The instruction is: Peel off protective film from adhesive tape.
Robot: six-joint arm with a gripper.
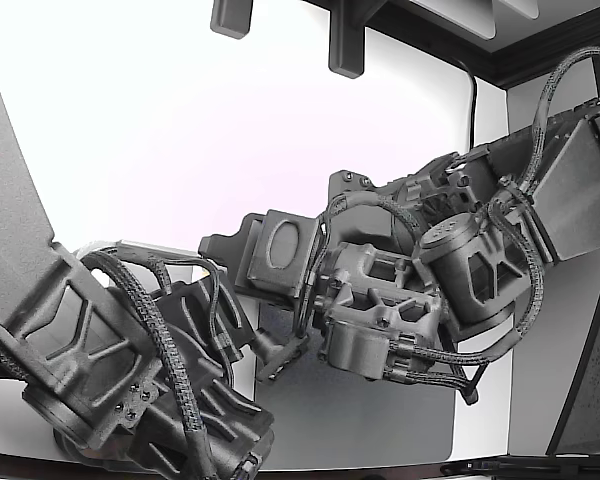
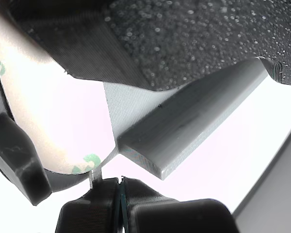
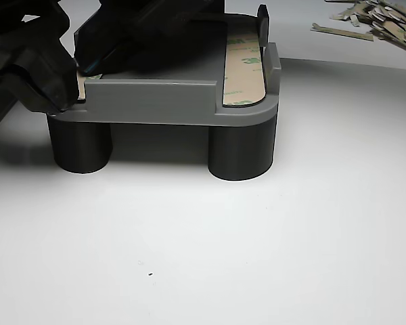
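Observation:
A grey fixture (image 3: 155, 101) stands on two black round legs. Two beige tape strips with green print lie on it. The right strip (image 3: 243, 68) lies flat and uncovered by the arm. My black gripper (image 3: 81, 71) sits at the front end of the left strip (image 3: 89, 84). In the wrist view the beige protective film (image 2: 53, 116) curves down to my gripper (image 2: 120, 194), a thin corner of it reaching the fingertips. The jaws are pressed together, shut on that film edge. A grey ridge of the fixture (image 2: 184, 136) runs beside the film.
A pile of peeled film scraps (image 3: 379, 17) lies on the white table at the far right of the other view. In the exterior view two dark arms (image 1: 380, 300) crowd over a grey mat (image 1: 380, 420) and hide the fixture.

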